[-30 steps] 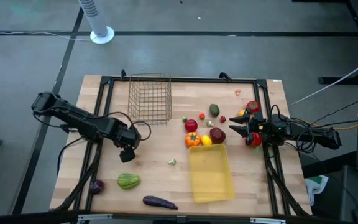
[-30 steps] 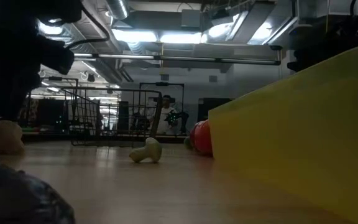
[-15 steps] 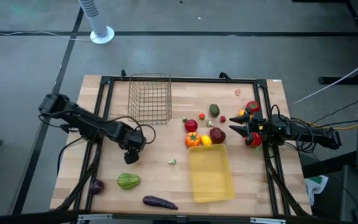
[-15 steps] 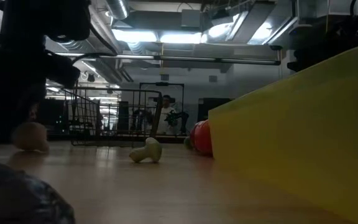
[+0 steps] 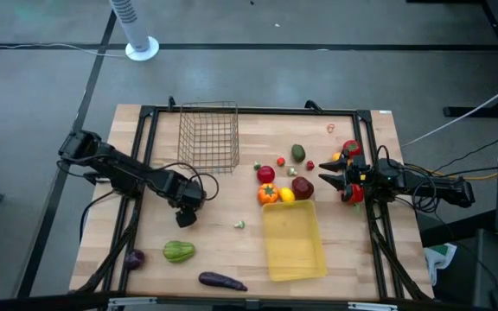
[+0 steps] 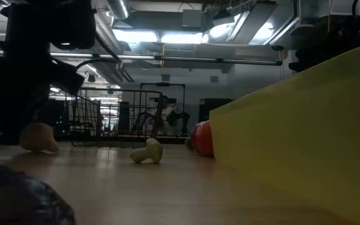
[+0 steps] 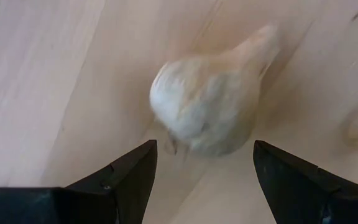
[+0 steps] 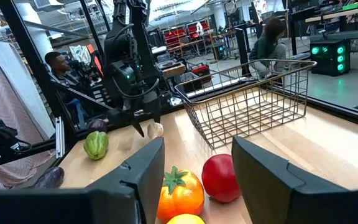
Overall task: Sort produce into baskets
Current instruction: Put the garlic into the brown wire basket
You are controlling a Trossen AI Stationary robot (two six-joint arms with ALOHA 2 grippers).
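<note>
Fingers of the left gripper [image 7: 201,163] spread wide around one garlic bulb [image 7: 207,102]; two baskets: wire basket [image 5: 208,136], yellow tray [image 5: 294,242].

My left arm reaches in from nine o'clock, its left gripper [image 5: 182,218] pointed down near the worktop, jaws spread wide. My right arm lies low at three o'clock, right gripper [image 5: 328,172] parted too.

Whitish garlic [image 7: 207,102], yellow tray [image 5: 294,241], dark wire-mesh basket [image 5: 208,136].

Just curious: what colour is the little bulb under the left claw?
Creamy white; the garlic bulb shows best in the left wrist view.
</note>
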